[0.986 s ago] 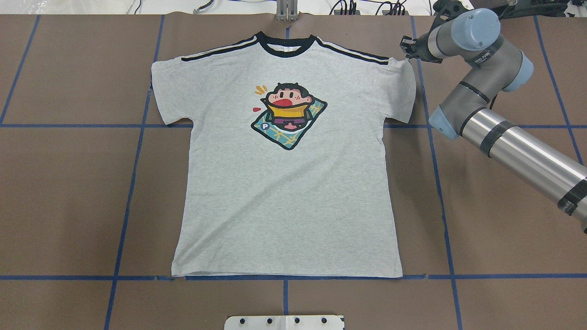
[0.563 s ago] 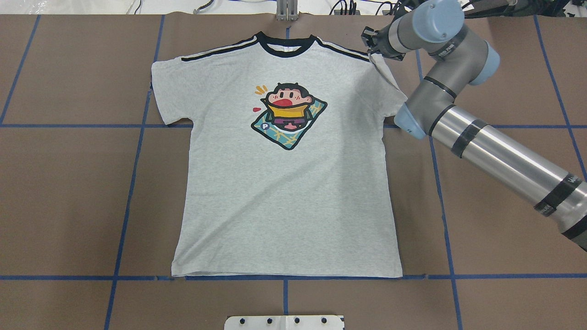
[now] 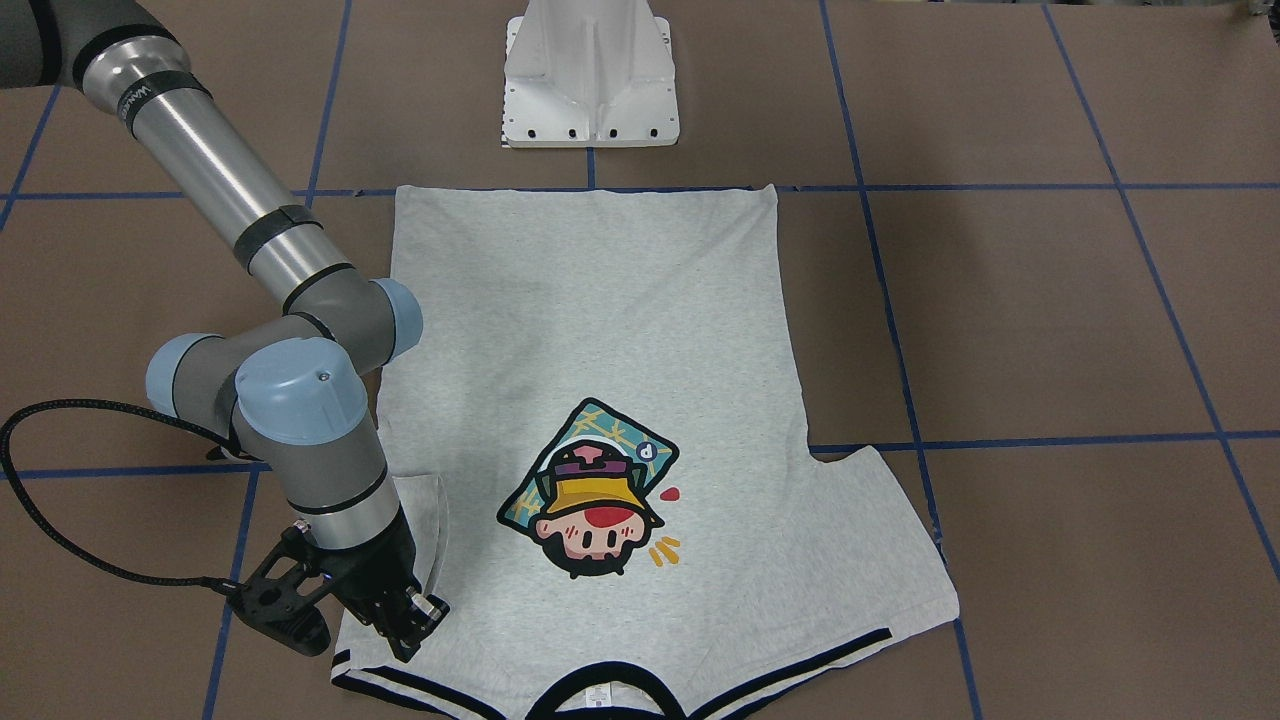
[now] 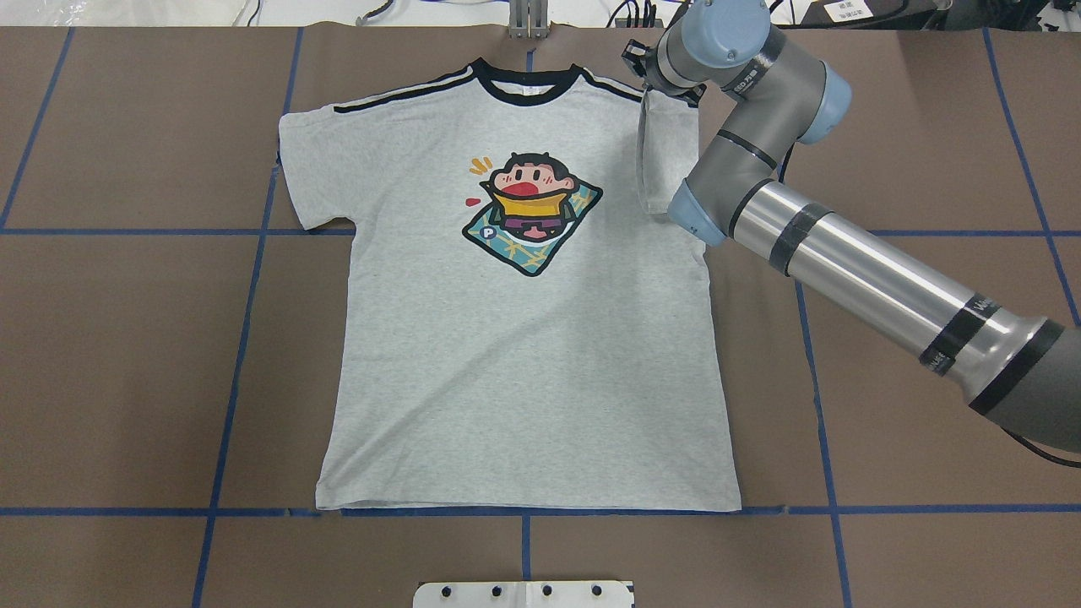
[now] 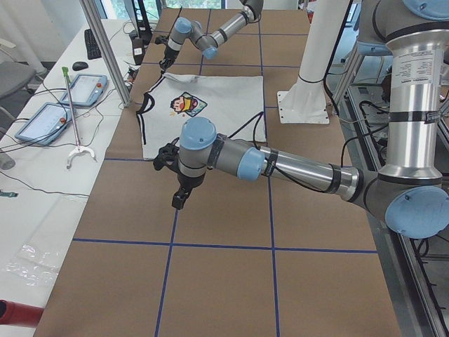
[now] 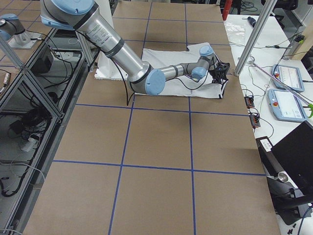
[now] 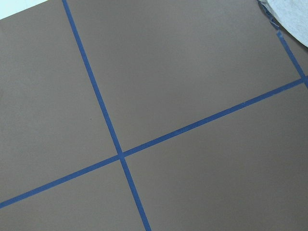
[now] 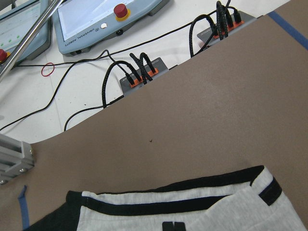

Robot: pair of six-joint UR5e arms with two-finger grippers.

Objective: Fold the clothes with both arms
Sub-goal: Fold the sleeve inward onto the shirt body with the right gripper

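Note:
The grey T-shirt (image 4: 524, 363) lies flat and face up on the brown table, collar at the far edge, cartoon print (image 3: 590, 500) showing. My right gripper (image 4: 649, 78) is at the shirt's right shoulder, shut on the sleeve (image 4: 663, 160), which hangs lifted and turned inward over the shirt body. The front-facing view shows the same gripper (image 3: 412, 625) pinching that flap above the striped shoulder. The right wrist view shows the black stripes (image 8: 183, 202) just below the camera. My left gripper (image 5: 179, 199) hovers over bare table beside the shirt's left side; I cannot tell whether it is open or shut.
The white pedestal base (image 3: 590, 80) stands at the near edge behind the shirt's hem. Cable boxes (image 8: 139, 77) and teach pendants (image 8: 106, 19) lie past the far table edge. Blue tape lines (image 7: 120, 154) grid the brown surface.
My right gripper has travelled leftward in the overhead view from outside the sleeve's edge to the shoulder, taking the sleeve up and folding it in over the shirt.

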